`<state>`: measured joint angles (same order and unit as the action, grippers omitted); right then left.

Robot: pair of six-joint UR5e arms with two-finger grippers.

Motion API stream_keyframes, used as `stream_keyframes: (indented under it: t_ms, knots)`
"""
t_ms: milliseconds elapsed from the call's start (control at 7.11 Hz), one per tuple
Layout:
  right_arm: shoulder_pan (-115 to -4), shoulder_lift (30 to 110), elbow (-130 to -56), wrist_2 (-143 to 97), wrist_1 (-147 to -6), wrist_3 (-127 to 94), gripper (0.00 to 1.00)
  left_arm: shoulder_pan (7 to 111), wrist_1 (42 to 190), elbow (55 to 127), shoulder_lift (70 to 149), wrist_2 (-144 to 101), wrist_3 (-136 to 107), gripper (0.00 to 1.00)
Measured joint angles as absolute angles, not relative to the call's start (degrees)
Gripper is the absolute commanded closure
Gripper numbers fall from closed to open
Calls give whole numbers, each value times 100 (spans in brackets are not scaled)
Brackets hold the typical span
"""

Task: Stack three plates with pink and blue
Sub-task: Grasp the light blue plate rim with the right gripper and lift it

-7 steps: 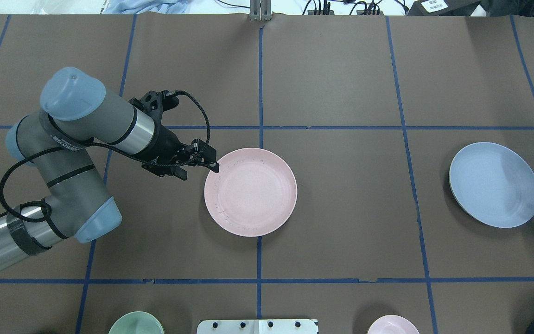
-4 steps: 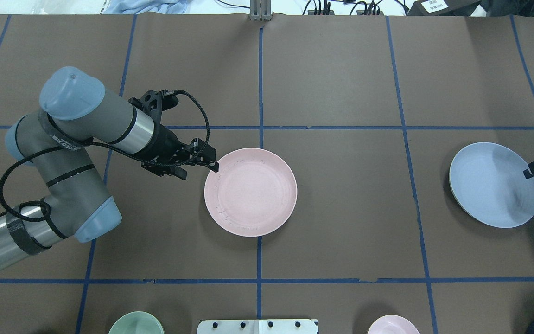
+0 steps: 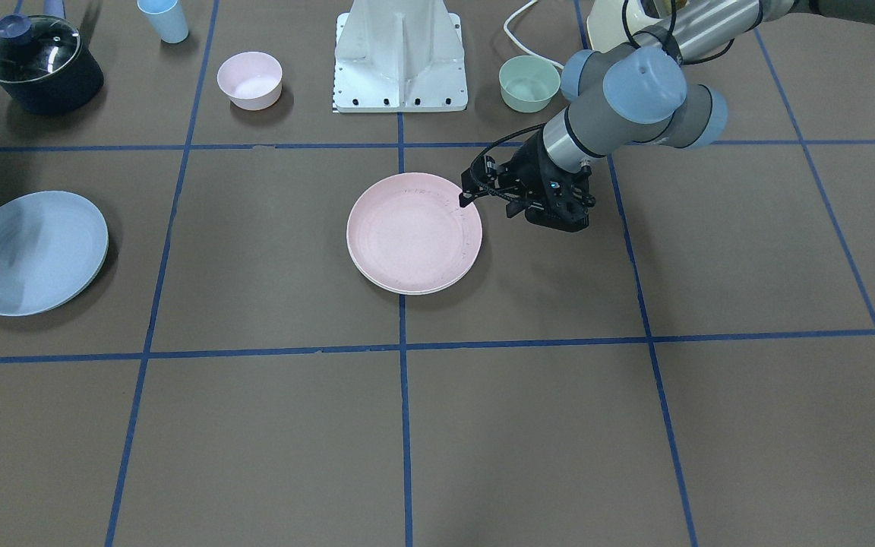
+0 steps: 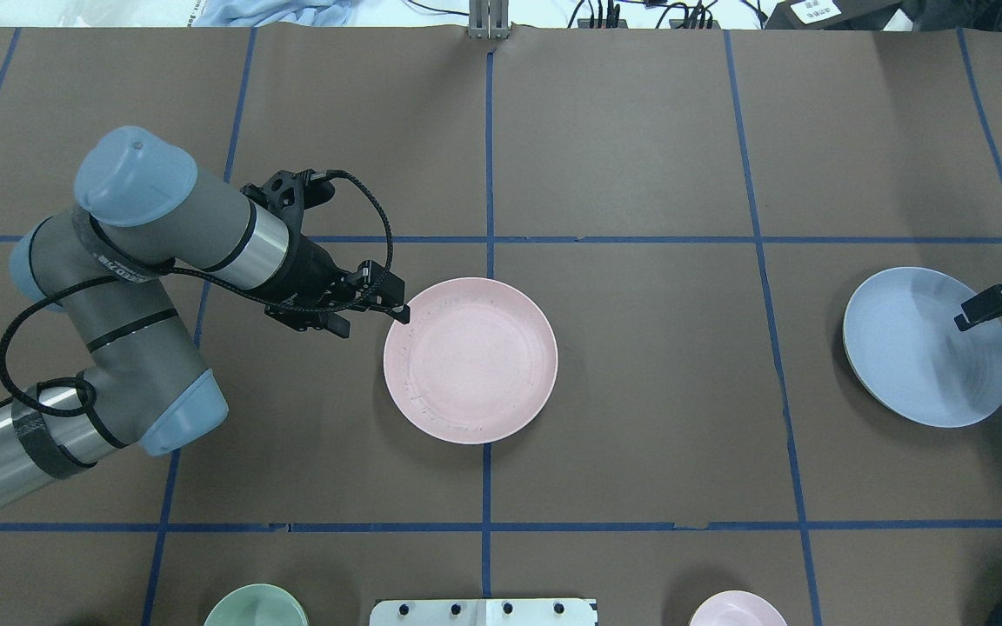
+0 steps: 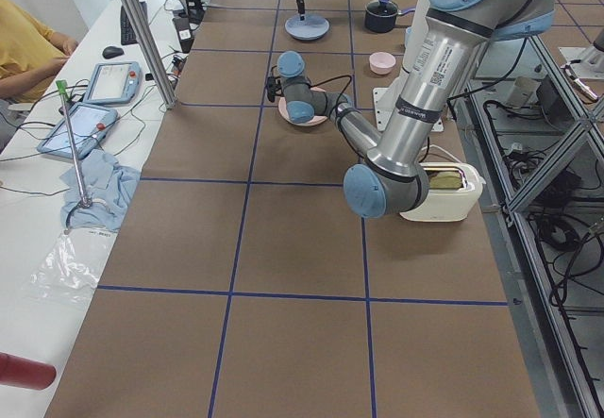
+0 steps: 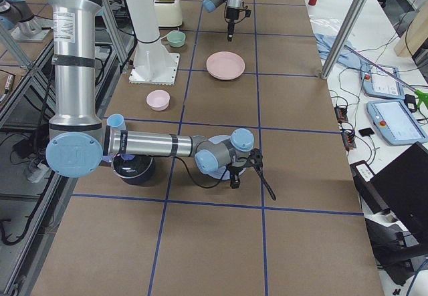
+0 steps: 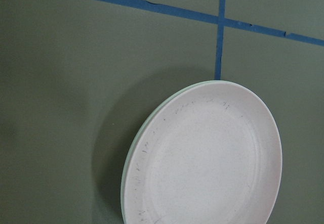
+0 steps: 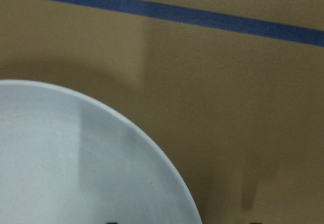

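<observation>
The pale pink plate [image 4: 470, 372] lies at the table's middle, also seen from the front [image 3: 415, 232]. It rests on a second plate, of which only a whitish rim [image 7: 123, 183] shows. My left gripper [image 4: 370, 320] is open and empty just off the pink plate's left rim, with one fingertip [image 4: 398, 313] over the edge. The pale blue plate [image 4: 927, 348] lies flat at the far right. My right gripper [image 4: 1001, 304] is open and hovers over the blue plate's right part, mostly out of the overhead view.
Along the robot's side stand a green bowl [image 3: 529, 82], a small pink bowl [image 3: 249, 78], a light-blue cup [image 3: 163, 19], a dark lidded pot [image 3: 36, 64] and the white robot base [image 3: 401, 57]. A toaster [image 5: 439, 187] stands by the left arm.
My right gripper has moved in from the table's right edge over the blue plate. The left arm and all plates have stayed still.
</observation>
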<state>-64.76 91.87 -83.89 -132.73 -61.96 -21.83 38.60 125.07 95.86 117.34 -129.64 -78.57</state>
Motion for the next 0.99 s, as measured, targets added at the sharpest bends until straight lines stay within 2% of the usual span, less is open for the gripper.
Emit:
stream_keyframes:
  t_ms: [563, 985]
  knots:
    - [-6462, 9177, -8351, -13438, -6192, -2201, 100, 3859, 12507, 9577, 11731, -12964, -7857, 8]
    - [-6751, 9188, -9204, -14465, -6259, -3291, 100, 3863, 12507, 9563, 11722, -12964, -7849, 8]
